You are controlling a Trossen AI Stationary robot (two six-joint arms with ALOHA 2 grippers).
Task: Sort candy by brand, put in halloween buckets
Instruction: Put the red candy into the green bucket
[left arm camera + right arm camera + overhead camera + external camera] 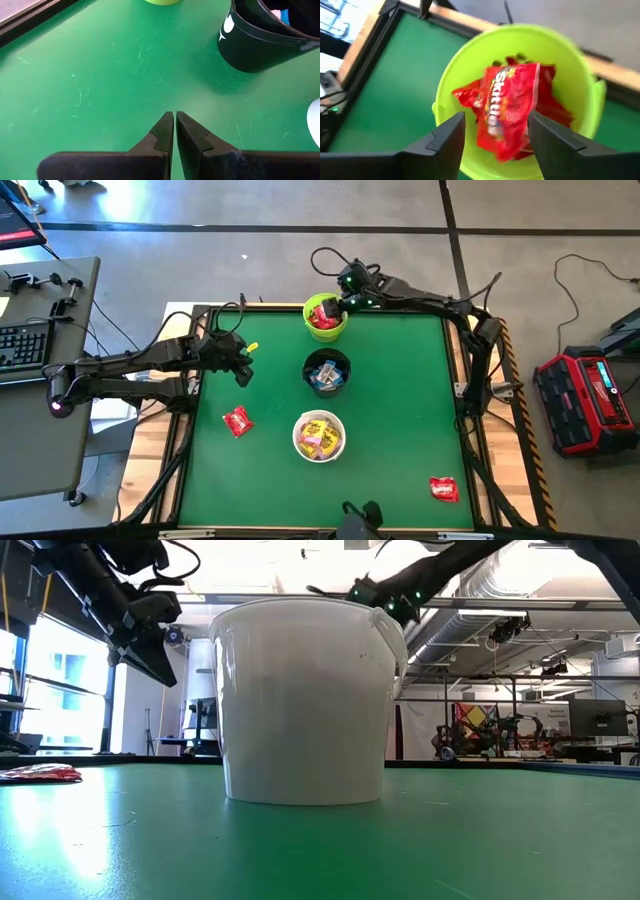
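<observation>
Right gripper (495, 135): fingers spread over the lime green bucket (325, 317), top centre, red candy (512, 107) (Skittles) inside.
Left gripper (174, 125): fingers pressed together, left of the black bucket (327, 372).

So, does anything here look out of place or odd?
Two red packets are not in buckets: one lies on the table left of the white bucket, another near the front right corner. Nothing looks spilled, tipped or damaged.

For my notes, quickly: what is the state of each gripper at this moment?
Left gripper: closed, holding nothing, above the green table.
Right gripper: fingers open over the lime green bucket, a red packet between them, not gripped.
</observation>
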